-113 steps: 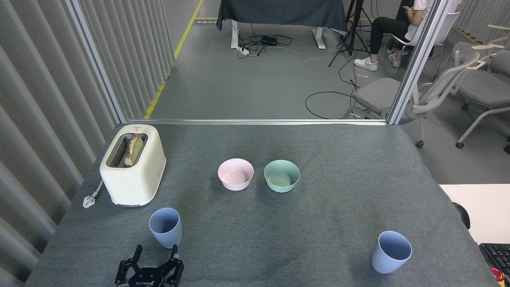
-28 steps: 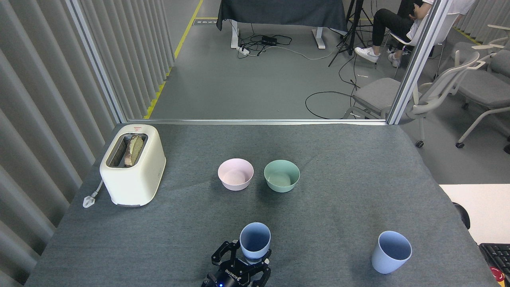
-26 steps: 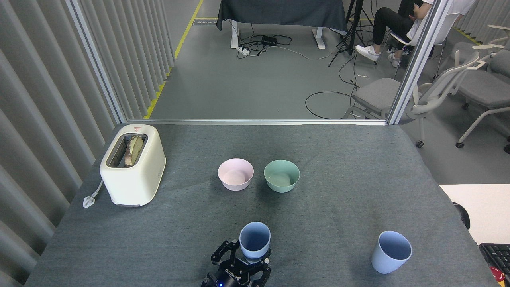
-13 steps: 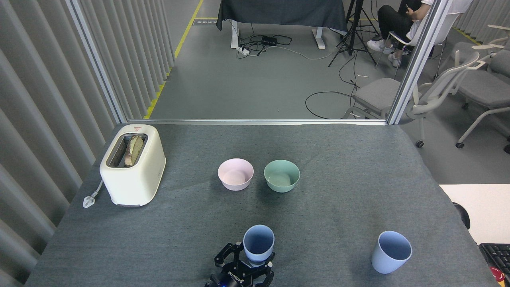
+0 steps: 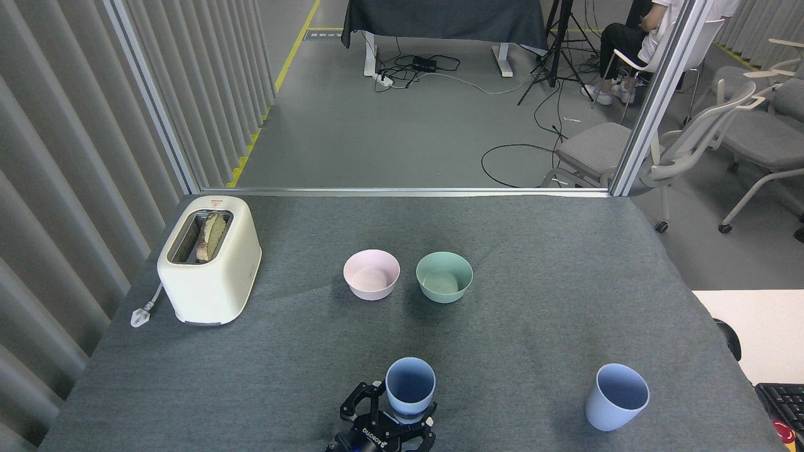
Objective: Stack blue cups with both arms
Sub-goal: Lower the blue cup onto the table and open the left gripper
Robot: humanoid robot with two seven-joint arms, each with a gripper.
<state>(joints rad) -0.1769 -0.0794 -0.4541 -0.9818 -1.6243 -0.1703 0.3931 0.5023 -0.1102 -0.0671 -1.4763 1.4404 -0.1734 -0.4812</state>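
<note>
One blue cup (image 5: 410, 388) stands upright near the table's front edge, at the middle. My left gripper (image 5: 394, 413), black with white lettering and a small blue light, is open around its lower body from the near side. The other blue cup (image 5: 616, 397) stands alone at the front right, slightly tilted in view, with its mouth facing up. My right gripper is out of view.
A pink bowl (image 5: 371, 274) and a mint-green bowl (image 5: 444, 276) sit side by side mid-table. A cream toaster (image 5: 209, 258) holding bread stands at the left, its plug lying beside it. A keyboard corner (image 5: 782, 405) shows at the far right.
My left gripper carried its cup from the front left to the front middle. Over the last second it drifted a little right. The right-hand cup has not moved.
</note>
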